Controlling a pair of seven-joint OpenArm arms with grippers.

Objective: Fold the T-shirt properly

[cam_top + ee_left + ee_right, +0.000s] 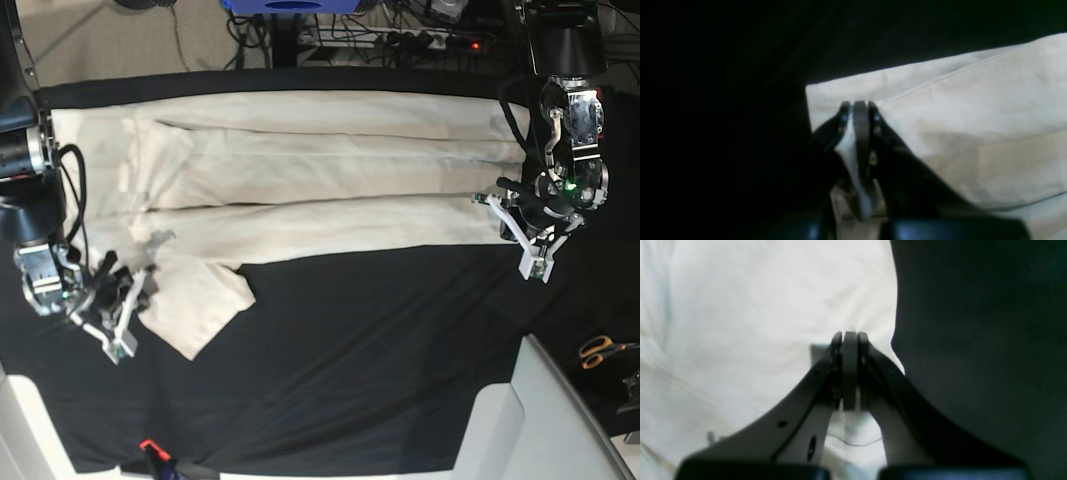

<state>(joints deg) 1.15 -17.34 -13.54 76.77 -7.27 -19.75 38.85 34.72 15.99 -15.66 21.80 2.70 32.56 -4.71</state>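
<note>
We see the T-shirt (300,180) lying on the black table cloth (380,370), spread long across the far half of the table from one side to the other. Its long sides are folded in, so that it makes a wide band, and one sleeve (195,300) sticks out toward the front near the base view's left.

The left gripper (860,105) stands at the corner of the shirt at the base view's right end. In its wrist view the two fingers are pressed together, and a strip of the cream fabric runs up between them, so we say it is clamped on the T-shirt.

The right gripper (850,335) is at the other end, near the sleeve. Its fingers are also together, with the tips resting on the pale fabric just beside the edge where the cloth meets the black cover. We cannot tell from the wrist view whether any fabric is caught between the fingers.

A pair of scissors (603,350) with orange handles lies at the right edge of the base view, well apart from the shirt
</note>
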